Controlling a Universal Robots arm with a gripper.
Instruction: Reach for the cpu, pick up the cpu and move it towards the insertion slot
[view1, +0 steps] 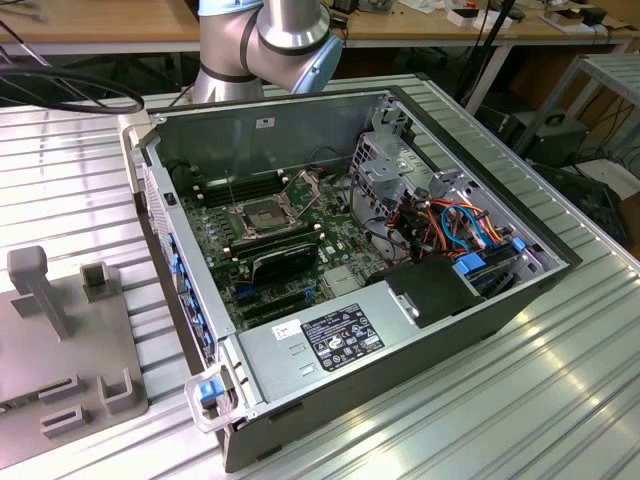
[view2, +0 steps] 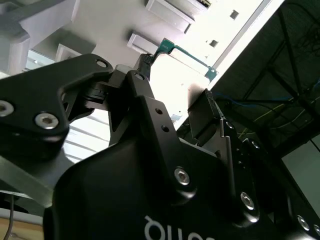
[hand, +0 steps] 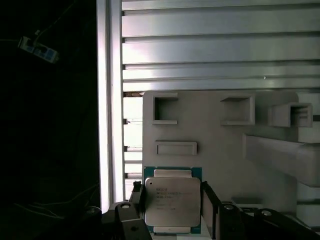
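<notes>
— Closest in?
— Gripper (hand: 171, 187), with jaws pinching the chip (hand: 172, 201) by two opposite edges, plain in both wrist views. Held over the grey plate (hand: 220, 145), near its slotted blocks (hand: 176, 148). Cannot tell about contact with the plate.

— Facing which way?
— Dull metal face toward the first wrist view, thin green rim edge-on in the second wrist view. Nearly square, so hardly any long axis. Longer side seemingly along the fingers, pointing away from the gripper body toward the blocks.

— And beyond that?
— Ribbed metal surface (hand: 210, 50) under the plate. Farther off, in the exterior view, an open computer case (view1: 270, 125) on the same surface. Inside it, on the green board, the socket (view1: 258, 215), silvery frame round a dark centre. Well apart from the plate.

— Likely trouble?
— Probably a slip or a twist, given so thin a hold on the rim. Possibly a knock against the case wall. Worst of all, meeting the socket tilted or turned, and so bending its contacts.
</notes>
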